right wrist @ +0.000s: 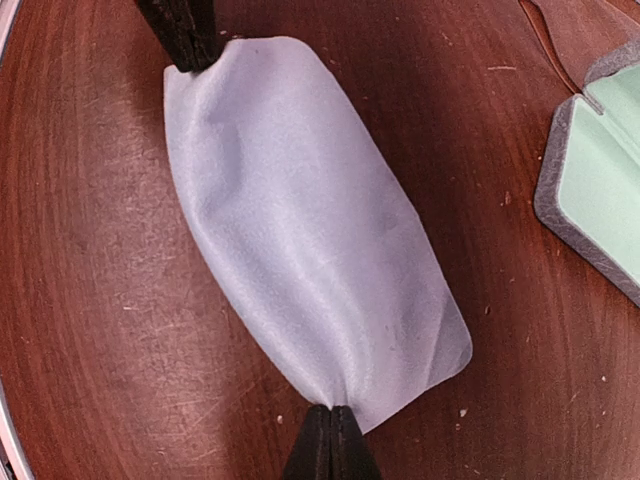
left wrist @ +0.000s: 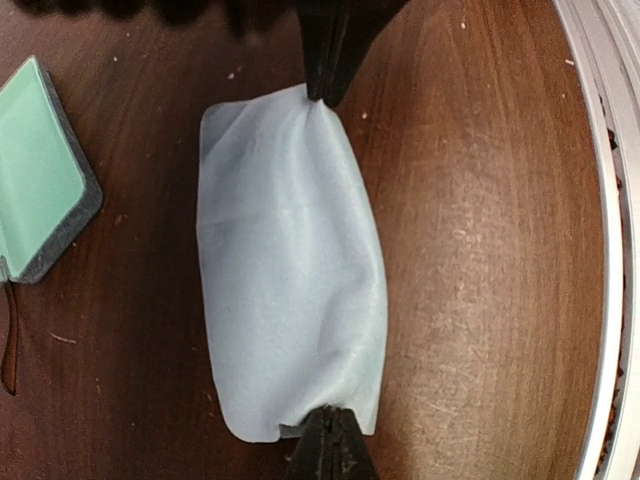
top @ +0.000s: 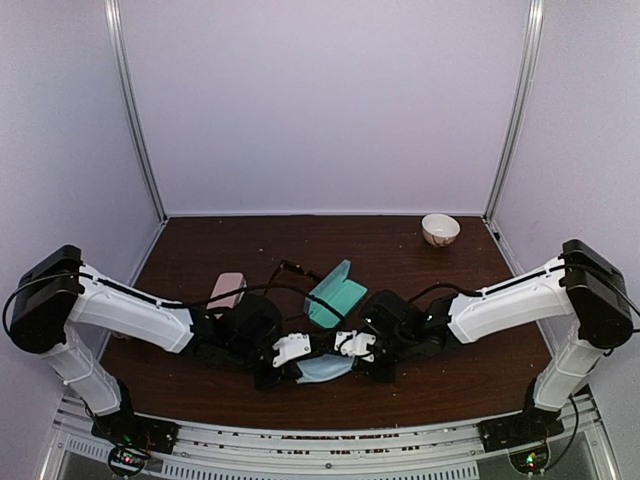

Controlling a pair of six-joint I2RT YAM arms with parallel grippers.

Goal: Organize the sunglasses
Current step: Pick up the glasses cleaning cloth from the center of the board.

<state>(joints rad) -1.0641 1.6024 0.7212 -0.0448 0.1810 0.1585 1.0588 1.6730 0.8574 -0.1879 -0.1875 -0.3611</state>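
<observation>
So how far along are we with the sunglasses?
Done: the green-lined case lies open. In hand: left end effector and right end effector pinch opposite ends of the blue cloth. To do: the wire-frame glasses lie beside it, uncased.

You see the wire pair (top: 292, 268) lying flat on the table (top: 400, 250), just beside the far left corner of the open green case (top: 338, 292). Its frame is thin and reddish-brown. One slim arm (left wrist: 9, 340) curves out past the case's edge. You can't tell whether it's folded.
</observation>
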